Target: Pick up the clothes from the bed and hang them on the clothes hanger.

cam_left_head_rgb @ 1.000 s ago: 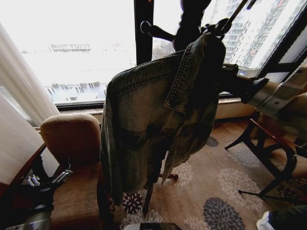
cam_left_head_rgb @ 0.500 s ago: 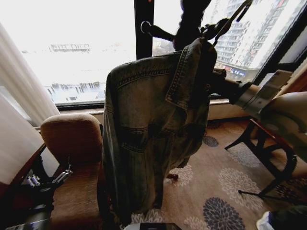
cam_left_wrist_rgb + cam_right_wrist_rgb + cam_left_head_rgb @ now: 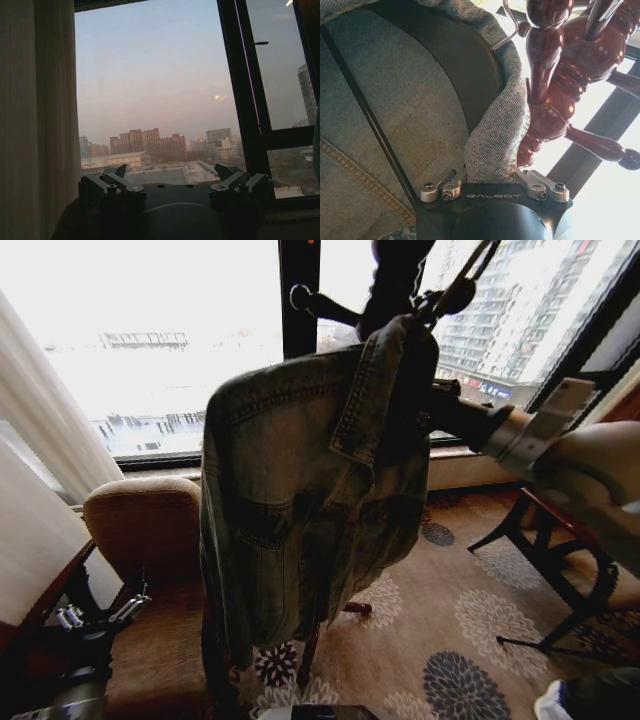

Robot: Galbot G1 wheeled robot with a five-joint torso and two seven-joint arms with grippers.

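Note:
The clothes, a faded denim jacket (image 3: 300,500), hang in mid-air in front of the window, draped over the clothes hanger. The hanger's thin black bar (image 3: 365,112) crosses inside the denim (image 3: 420,100), and its silver hook (image 3: 507,27) rises beside a turned dark-red wooden coat stand (image 3: 545,80). My right gripper (image 3: 492,182) is shut on a fold of the jacket at the collar; in the head view its arm (image 3: 520,435) reaches in from the right, behind the collar. My left gripper (image 3: 171,172) is open, low at the left, facing the window. The bed is out of view.
The coat stand (image 3: 395,280) is a dark silhouette with a peg (image 3: 320,305) against the bright window. A brown armchair (image 3: 150,530) stands below left of the jacket, a white curtain (image 3: 40,440) at far left, and a dark wooden frame (image 3: 560,550) on the floral carpet (image 3: 470,640) at right.
My right arm has carried the jacket a little to the left, closer to the coat stand's top. The left arm has not moved.

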